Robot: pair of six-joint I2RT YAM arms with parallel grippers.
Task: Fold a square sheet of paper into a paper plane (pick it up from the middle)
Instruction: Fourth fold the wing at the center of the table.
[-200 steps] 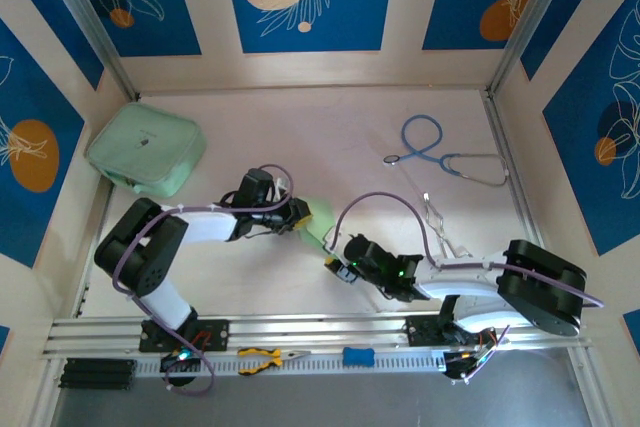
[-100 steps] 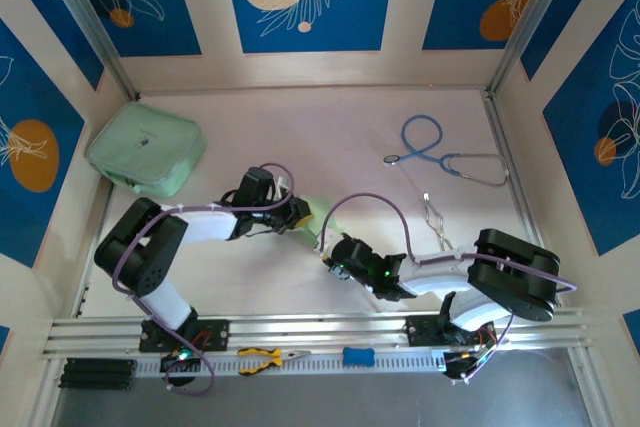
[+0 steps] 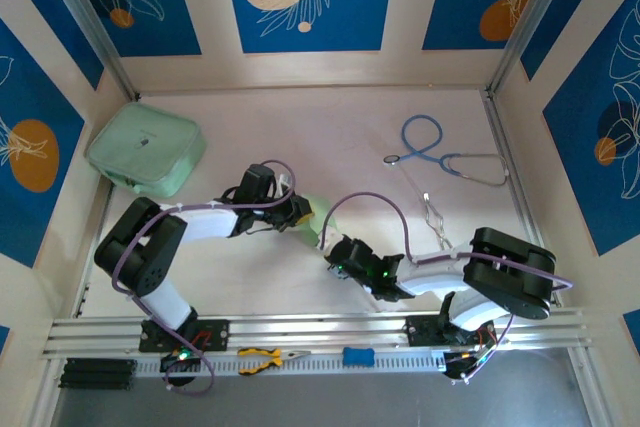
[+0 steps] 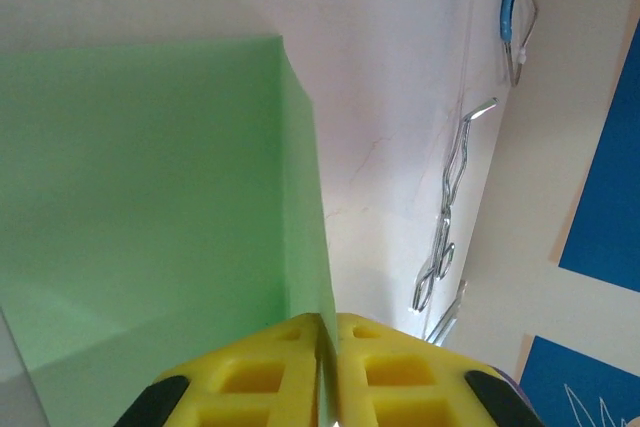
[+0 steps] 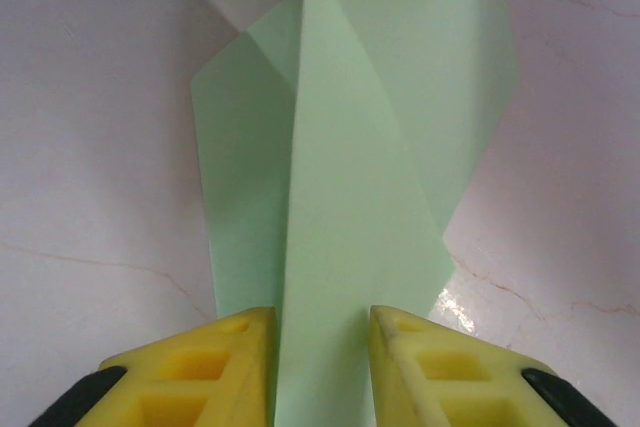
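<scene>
Right tool nearer, green paper between jaws

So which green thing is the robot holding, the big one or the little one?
The little one: the thin light-green sheet of paper mid-table, pinched at its edge by the left end effector. The thick mint-green pouch lies untouched by the far left wall.

No legible txt or labels.

A pale table carried a green pouch at ten o'clock. A stethoscope lay at two, metal tongs at three.
</scene>
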